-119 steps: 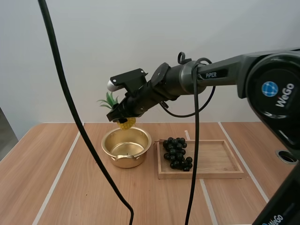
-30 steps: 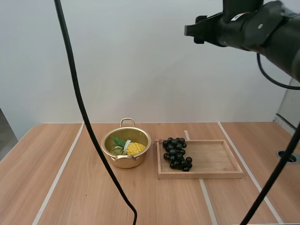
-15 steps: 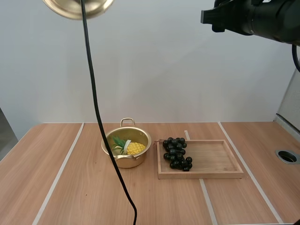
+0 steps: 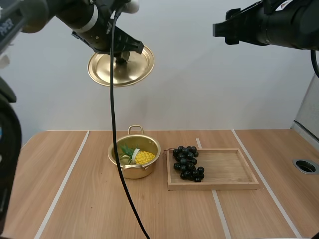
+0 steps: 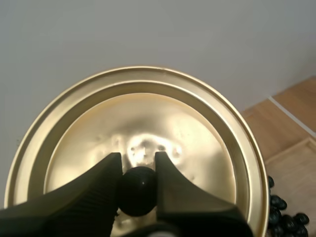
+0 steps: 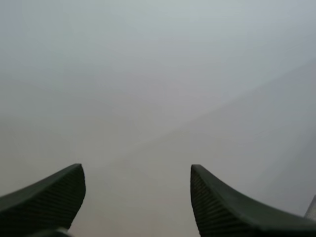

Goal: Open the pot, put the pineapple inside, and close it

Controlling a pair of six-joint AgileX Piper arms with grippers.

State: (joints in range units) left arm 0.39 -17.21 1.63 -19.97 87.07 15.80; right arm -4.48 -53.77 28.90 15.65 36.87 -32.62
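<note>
A gold pot [image 4: 134,157] stands open on the table with a yellow pineapple [image 4: 141,157] lying inside it. High above the pot, my left gripper [image 4: 120,56] is shut on the black knob [image 5: 137,190] of the gold lid [image 4: 121,66], and the lid hangs tilted in the air. In the left wrist view the lid [image 5: 138,143] spreads out beyond the pinched knob. My right gripper [image 6: 137,197] is open with nothing between its fingers, raised high at the right of the high view.
A wooden tray [image 4: 227,172] lies right of the pot, with a bunch of dark grapes [image 4: 188,162] at its left end. Light stripes cross the wooden table [image 4: 75,199]. The grapes [image 5: 286,217] also peek out past the lid's rim.
The pineapple went from the right gripper into the pot. The right arm rose away to the upper right. The left arm has brought the lid down into view above the pot.
</note>
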